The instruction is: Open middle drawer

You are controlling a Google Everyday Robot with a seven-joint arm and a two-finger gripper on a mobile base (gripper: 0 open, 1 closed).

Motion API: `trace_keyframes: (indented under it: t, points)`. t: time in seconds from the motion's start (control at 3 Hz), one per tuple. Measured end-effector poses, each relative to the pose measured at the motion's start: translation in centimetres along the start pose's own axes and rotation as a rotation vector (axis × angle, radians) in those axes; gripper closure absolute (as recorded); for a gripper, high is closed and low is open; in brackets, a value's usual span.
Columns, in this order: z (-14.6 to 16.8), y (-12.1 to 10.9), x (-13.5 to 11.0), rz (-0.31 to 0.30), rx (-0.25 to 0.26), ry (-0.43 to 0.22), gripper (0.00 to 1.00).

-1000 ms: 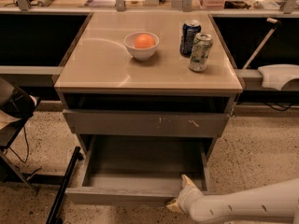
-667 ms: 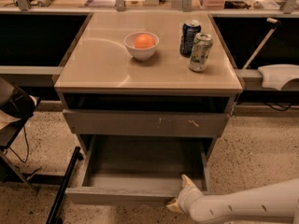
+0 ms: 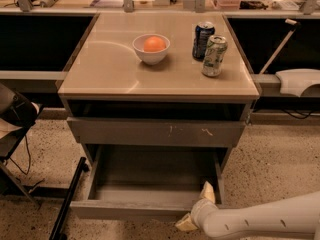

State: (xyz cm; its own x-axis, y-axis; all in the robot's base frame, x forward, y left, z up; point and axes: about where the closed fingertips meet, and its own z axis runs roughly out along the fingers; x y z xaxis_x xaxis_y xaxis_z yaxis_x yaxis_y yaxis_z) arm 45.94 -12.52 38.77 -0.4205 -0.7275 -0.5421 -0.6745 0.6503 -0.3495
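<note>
The bench (image 3: pixel 115 74) stands up and away from the claw, and its grey drawer stack faces the camera. The middle drawer (image 3: pixel 150 173) is already drawn far out of that stack, showing its deep boxy inside. Its front wall runs leftward from the claw, and its floor lies just beyond. Directly above the claw hangs the scratched drawer front (image 3: pixel 150 132), which is closed. The white arm (image 3: pixel 260 221) reaches in from the lower right, behind the claw.

The claw (image 3: pixel 196 208) sits at the right end of the drawer's front wall. One finger is inside the box and the other outside, so it stands open around that wall.

Far above the claw, on the bench top, stand a white bowl (image 3: pixel 150 58), a dark can (image 3: pixel 203 40) and a green can (image 3: pixel 214 56). An orange (image 3: pixel 154 44) lies in the bowl.

Judged from this, the pull is at or near its end and the task looks almost finished. The next move probably calls for drawing the claw straight back. It should not nudge the drawer inward or catch the inner finger on the wall.

Compared with a second ago, the claw has opened wide. The drawer is out by the same amount and the claw keeps the same place.
</note>
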Motion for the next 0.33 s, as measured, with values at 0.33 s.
trace_keyframes:
  t: [0.33]
  points:
    - [0.0, 0.0, 0.0, 0.0, 0.0, 0.0, 0.0]
